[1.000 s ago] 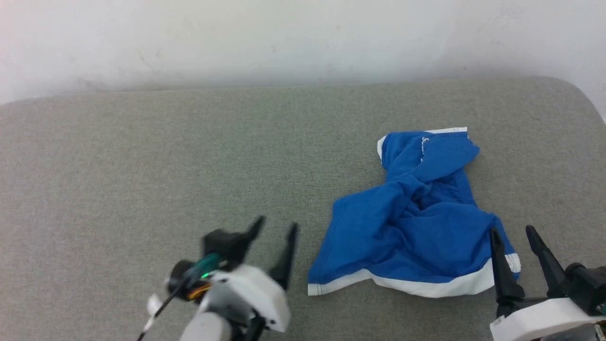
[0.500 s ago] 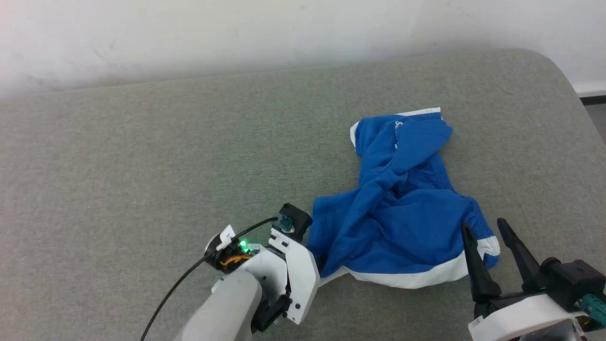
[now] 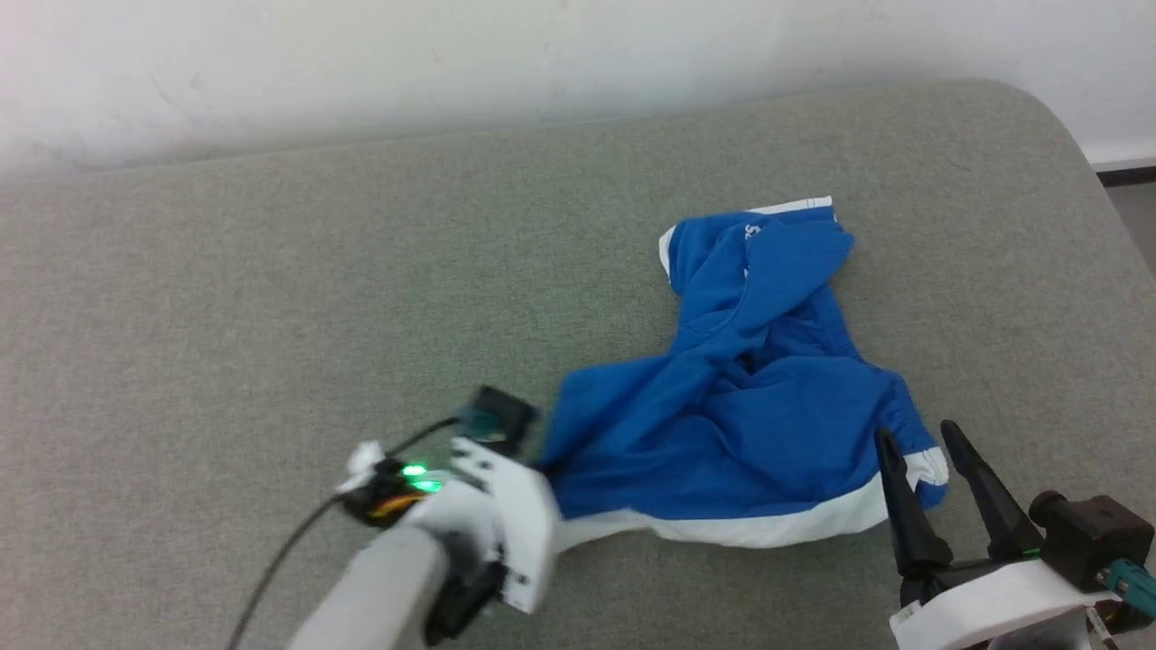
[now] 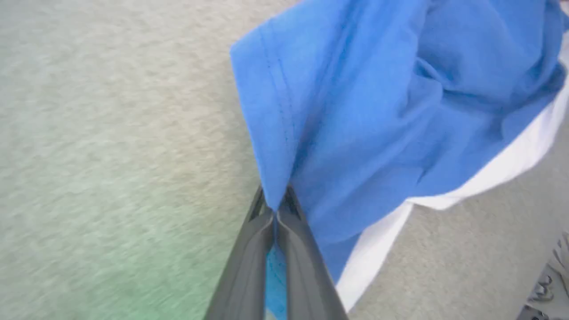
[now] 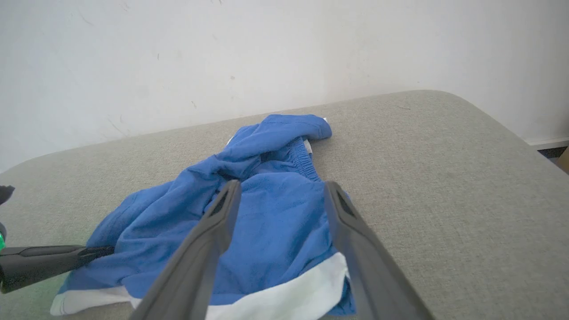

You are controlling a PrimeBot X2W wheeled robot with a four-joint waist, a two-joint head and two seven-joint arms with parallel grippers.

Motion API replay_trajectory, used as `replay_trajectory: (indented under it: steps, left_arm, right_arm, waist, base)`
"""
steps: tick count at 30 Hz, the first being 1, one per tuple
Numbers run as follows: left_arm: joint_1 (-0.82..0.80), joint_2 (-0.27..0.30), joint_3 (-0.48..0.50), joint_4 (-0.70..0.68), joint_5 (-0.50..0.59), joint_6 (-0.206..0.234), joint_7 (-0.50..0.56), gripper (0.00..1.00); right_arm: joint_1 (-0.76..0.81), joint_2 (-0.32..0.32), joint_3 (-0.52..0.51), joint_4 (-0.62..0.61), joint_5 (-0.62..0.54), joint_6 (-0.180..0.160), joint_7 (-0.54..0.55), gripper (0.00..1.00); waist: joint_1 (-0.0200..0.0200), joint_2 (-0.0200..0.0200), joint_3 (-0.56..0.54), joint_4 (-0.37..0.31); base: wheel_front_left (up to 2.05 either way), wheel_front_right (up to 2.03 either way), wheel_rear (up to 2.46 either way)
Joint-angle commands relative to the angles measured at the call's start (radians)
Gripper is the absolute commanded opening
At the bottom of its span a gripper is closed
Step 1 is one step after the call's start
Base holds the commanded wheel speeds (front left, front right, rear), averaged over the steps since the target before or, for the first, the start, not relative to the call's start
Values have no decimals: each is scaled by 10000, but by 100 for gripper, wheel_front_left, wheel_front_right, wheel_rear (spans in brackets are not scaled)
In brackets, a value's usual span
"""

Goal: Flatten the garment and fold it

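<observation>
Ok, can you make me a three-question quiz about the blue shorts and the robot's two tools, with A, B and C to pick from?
1. Where does the left tool pinch the garment?
A. its far end
B. its near left edge
C. its right corner

2. What colour is the band along the garment's near edge?
A. red
B. yellow
C. white

3. How is the right tool?
A. open
B. shut on the garment
C. shut on nothing

Answers:
1 B: the left wrist view shows blue cloth clamped in it, and the head view puts it at the near left edge.
2 C: a white strip runs under the blue.
3 A: it stands spread wide by the right corner.
</observation>
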Motion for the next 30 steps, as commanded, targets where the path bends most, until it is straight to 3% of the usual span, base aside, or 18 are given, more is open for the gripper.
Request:
replay_trajectory:
  steps: [1, 5, 9, 10, 11, 12, 16, 19, 26, 30]
  left_arm:
    - [367, 443, 408, -250, -36, 420, -252, 0]
    - [689, 1124, 1317, -1056, -234, 1085, -335, 0]
    - [853, 1391, 1822, -1128, -553, 1306, -312, 0]
    - [892, 1361, 1887, -1071, -666, 1290, -372, 8]
    - [934, 1309, 1982, -1040, -756, 1332, -514, 49]
    - [991, 1209, 2106, -1046, -883, 1391, -711, 100]
    - [1400, 1085, 2577, -1382, -1264, 1590, -1321, 100]
    - [1802, 1369, 2814, -1991, -1385, 1671, -1277, 100]
    - [2506, 2253, 2776, -3392, -1841, 1535, 554, 100]
    - [2568, 2381, 2480, -3394, -2141, 1384, 1536, 100]
  right_arm:
    - [-101, 25, -25, 5, 17, -9, -19, 100]
    - [-24, 25, -113, -50, -9, -9, 46, 100]
    - [-103, 25, -50, -119, -73, -9, 130, 100]
    - [-139, 25, -25, -139, -89, -9, 144, 100]
    - [-175, 25, -6, -161, -121, -9, 157, 100]
    - [-203, 25, -2, -187, -157, -9, 161, 100]
    - [-174, 26, -46, -290, -210, -9, 191, 100]
    - [-61, 26, -106, -365, -212, -9, 214, 100]
    - [88, 26, -84, -503, -213, -9, 296, 100]
    - [3, 26, 7, -542, -241, -9, 336, 100]
  waist:
    - [-1, 0, -37, 85]
    - [-1, 0, -11, 302]
    - [-1, 0, 50, 451]
    - [-1, 0, 57, 463]
    - [-1, 0, 63, 470]
    - [-1, 0, 58, 481]
    - [-1, 0, -26, 526]
    - [-1, 0, -145, 618]
    - [-1, 0, -291, 861]
    - [-1, 0, -212, 830]
  base:
    - [0, 0, 0]
    - [0, 0, 0]
    - [0, 0, 0]
    - [0, 0, 0]
    - [0, 0, 0]
    - [0, 0, 0]
    - [0, 0, 0]
    - [0, 0, 0]
    - [0, 0, 0]
    - [0, 0, 0]
